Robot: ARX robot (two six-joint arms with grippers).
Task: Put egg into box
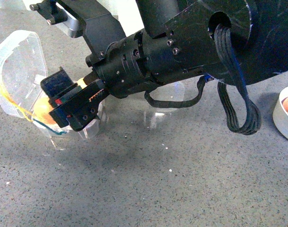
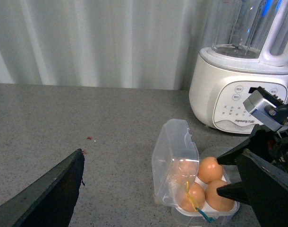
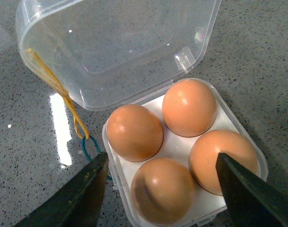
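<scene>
We see the grey speckled table [image 1: 182, 179] carrying a white blender [image 2: 238, 94] and the box [image 3: 115, 52], its lid swung open. Our right arm [image 1: 182, 52] reaches over it. The right fingers [image 3: 87, 198] stand wide apart, gripping nothing, either side of the egg [image 3: 163, 189], which sits in its cell beside three other eggs [image 3: 189, 106]. Both of the left fingers [image 2: 54, 194] show, standing wide apart.
</scene>
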